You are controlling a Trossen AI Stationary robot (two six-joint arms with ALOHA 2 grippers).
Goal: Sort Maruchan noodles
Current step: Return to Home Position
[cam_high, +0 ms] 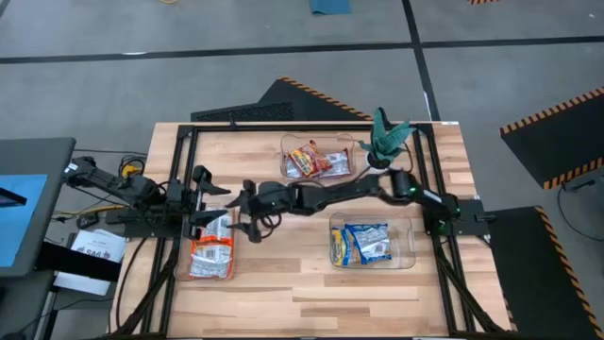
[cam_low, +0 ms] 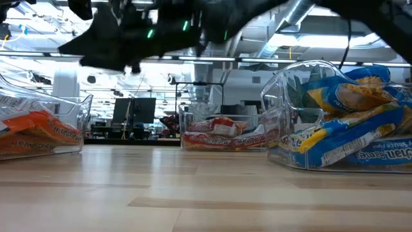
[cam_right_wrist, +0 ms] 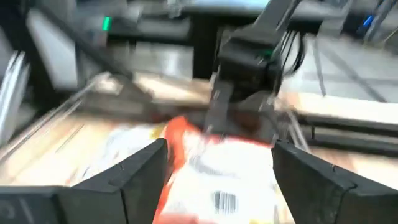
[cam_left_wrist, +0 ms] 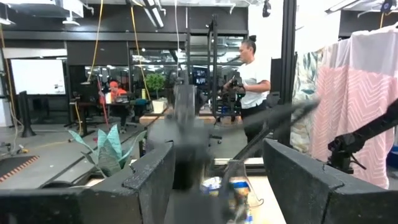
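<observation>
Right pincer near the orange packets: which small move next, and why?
Probably draw the right pincer back to its side: it is open and empty, and the orange packets, red packets and blue packets lie in bins. The left pincer waits at the left edge.

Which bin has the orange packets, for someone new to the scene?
On the wooden table, look to the left edge, near the left arm. The clear bin there sits just beside the right pincer. It alone holds orange packets; the other two hold red packets and blue packets.
</observation>
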